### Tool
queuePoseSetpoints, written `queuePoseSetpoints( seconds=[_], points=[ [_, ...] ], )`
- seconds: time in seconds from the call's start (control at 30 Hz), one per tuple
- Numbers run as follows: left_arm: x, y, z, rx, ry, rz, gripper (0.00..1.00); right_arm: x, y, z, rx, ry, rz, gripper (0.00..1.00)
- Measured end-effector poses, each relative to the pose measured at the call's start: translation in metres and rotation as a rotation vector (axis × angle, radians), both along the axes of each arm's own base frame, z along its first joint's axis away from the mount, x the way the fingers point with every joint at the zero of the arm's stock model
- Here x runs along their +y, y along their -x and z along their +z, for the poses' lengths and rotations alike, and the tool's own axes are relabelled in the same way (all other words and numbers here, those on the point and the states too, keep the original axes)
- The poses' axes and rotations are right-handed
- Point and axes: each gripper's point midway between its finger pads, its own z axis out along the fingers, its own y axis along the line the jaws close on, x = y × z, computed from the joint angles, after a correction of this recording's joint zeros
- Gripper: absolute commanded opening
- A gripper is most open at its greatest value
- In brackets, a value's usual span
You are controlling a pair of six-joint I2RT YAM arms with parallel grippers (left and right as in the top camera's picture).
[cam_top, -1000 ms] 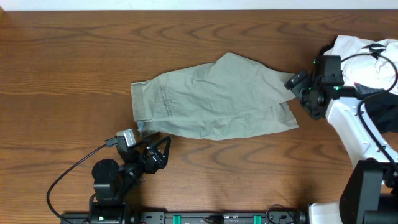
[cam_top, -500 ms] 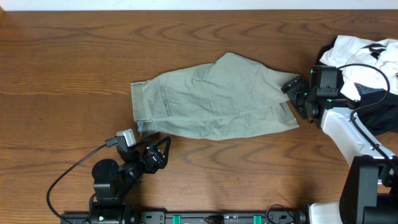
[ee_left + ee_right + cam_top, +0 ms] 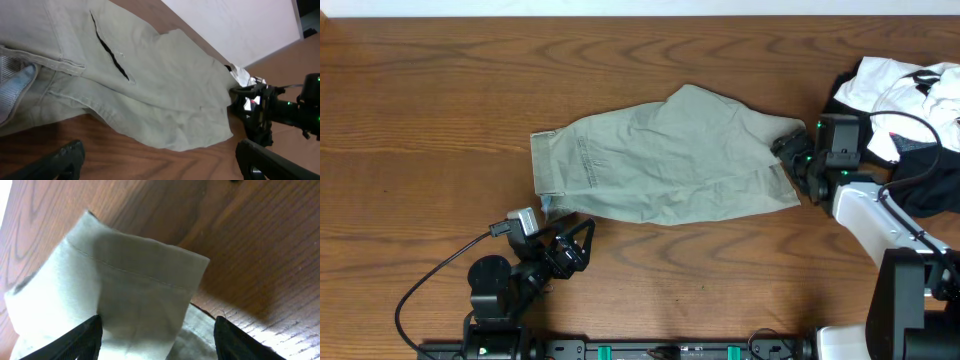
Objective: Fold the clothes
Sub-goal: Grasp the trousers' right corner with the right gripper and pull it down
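Straddling the hem [image 3: 135, 275] of the khaki trousers [image 3: 660, 165] at frame right for folding, the right claw [image 3: 792, 152] may or may not grip it, I cannot tell; the left claw [image 3: 570, 245] lies released.

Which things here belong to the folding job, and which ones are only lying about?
For the job: khaki garment; right gripper, at its hem; left gripper, open.
Lying about: heap of black and white clothes, at far right.
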Motion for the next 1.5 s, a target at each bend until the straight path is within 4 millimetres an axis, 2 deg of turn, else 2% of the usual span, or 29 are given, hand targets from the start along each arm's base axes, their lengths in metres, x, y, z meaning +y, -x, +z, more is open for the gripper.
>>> queuePoseSetpoints(
  seconds=[0.13,0.37,0.5,0.7,0.9,1.0,1.17,1.33,1.5],
  points=[
    [0.000,0.000,0.000,0.000,0.000,0.000,0.98,0.001,0.003,-0.005,-0.006,-0.001,0.004,0.52],
    [0.000,0.000,0.000,0.000,0.000,0.000,0.98,0.001,0.002,-0.005,-0.017,-0.004,0.000,0.11],
    [0.000,0.000,0.000,0.000,0.000,0.000,0.98,0.002,-0.001,-0.002,-0.035,-0.006,0.008,0.01],
    [0.000,0.000,0.000,0.000,0.000,0.000,0.98,0.005,-0.003,0.003,-0.054,-0.022,0.022,0.01],
    [0.000,0.000,0.000,0.000,0.000,0.000,0.98,0.008,0.007,0.029,-0.078,-0.019,0.045,0.01],
    [0.000,0.000,0.000,0.000,0.000,0.000,0.98,0.009,0.022,0.044,-0.070,-0.022,0.053,0.01],
    [0.000,0.000,0.000,0.000,0.000,0.001,0.98,0.015,0.054,0.056,-0.010,-0.048,0.073,0.01],
    [0.000,0.000,0.000,0.000,0.000,0.000,0.98,0.019,0.089,0.048,0.111,-0.069,0.084,0.01],
    [0.000,0.000,0.000,-0.005,-0.007,-0.002,0.98,0.020,0.108,0.039,0.197,-0.076,0.083,0.01]
  ],
)
